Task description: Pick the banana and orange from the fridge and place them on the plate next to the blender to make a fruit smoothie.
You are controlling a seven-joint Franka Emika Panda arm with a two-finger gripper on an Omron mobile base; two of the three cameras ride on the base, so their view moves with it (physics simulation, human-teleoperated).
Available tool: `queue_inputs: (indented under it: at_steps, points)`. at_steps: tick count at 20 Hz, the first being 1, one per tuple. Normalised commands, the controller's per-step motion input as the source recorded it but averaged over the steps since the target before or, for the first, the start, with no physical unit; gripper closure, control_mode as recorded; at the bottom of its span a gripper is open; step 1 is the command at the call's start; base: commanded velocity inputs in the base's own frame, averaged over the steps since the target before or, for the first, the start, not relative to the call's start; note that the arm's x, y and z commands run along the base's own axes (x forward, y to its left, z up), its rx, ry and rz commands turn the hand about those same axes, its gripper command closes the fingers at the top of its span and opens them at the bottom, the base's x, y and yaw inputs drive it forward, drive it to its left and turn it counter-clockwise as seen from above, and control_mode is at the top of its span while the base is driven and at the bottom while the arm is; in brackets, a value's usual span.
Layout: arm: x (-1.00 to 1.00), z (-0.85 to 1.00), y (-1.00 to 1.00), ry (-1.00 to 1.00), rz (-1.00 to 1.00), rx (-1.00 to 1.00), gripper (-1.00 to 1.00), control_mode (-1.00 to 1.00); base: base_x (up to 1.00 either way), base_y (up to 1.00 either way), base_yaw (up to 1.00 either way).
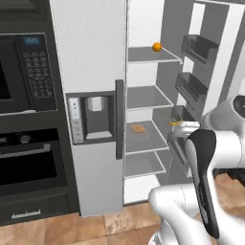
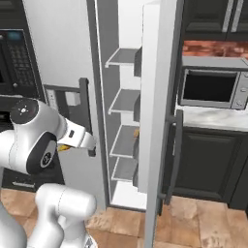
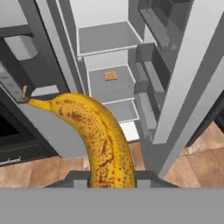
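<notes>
One fruit in hand: banana (image 3: 103, 140) clamped at its lower end between the closed tips of the gripper (image 3: 111, 177), spotted yellow curve rising up the middle of the hand view, stem end pointing away toward the fridge (image 1: 95, 72). Held just outside the open right compartment, in front of the door bins (image 1: 194, 91). Seen as a sliver of yellow by the wrist in the left base view (image 1: 173, 123). Best handled now by keeping the squeeze steady and the fruit level, swinging clear of the open door (image 2: 157, 111) before turning for the plate; looks like a soft, slippery load, so no jerks. Second fruit waiting: orange (image 1: 156, 46) sitting near the back of the upper shelf (image 1: 148, 55), well above the gripper. Flat tan square (image 1: 138, 128) lying alone on the third shelf down. Other shelves and bins showing nothing inside from these angles.
</notes>
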Motion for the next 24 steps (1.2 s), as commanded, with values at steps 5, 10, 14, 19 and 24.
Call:
queue_inputs:
  at_steps: [5,10,14,19,24]
  points:
    - [0.00,0.00,0.00,0.00,0.00,0.00,1.00,1.00,-0.83,0.05,-0.33]
    - [0.00,0.00,0.00,0.00,0.00,0.00,1.00,1.00,-0.86,0.00,-0.67]
    - [0.00,0.00,0.00,0.00,0.00,0.00,1.00,1.00,-0.77,0.02,-0.82]
    - [0.00,0.00,0.00,0.00,0.00,0.00,1.00,1.00,-0.57,0.01,-0.87]
    - [0.00,0.00,0.00,0.00,0.00,0.00,1.00,1.00,-0.17,-0.06,-0.86]
